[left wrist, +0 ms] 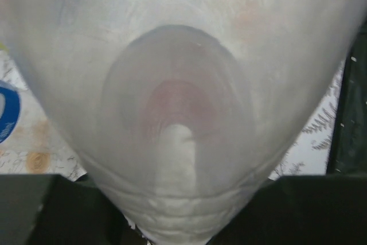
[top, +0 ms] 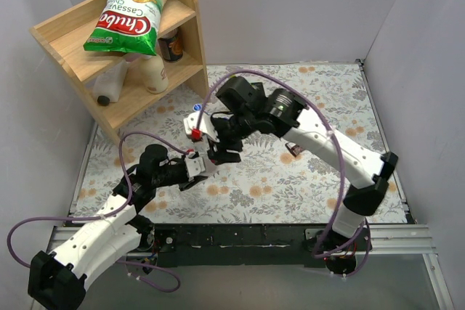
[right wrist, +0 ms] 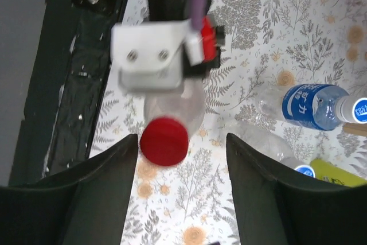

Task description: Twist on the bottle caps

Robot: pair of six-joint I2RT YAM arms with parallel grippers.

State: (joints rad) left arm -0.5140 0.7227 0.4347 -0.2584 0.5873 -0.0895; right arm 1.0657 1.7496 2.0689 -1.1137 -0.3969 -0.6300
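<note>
Clear bottle (left wrist: 183,113) blurred, filling the left wrist view, red cap (right wrist: 164,140) soft-edged, blue-labelled bottle (right wrist: 309,106) clipped by the left edge

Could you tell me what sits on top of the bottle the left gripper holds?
A red cap sits on the bottle, between the fingers of the open right gripper. The threads under it are hidden.

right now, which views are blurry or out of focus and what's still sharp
Left wrist: the clear bottle fills the frame, too close to focus, a milky haze. Right wrist: the red cap looks soft, while the cloth and blue bottle are sharp. Top external: sharp and evenly lit.
</note>
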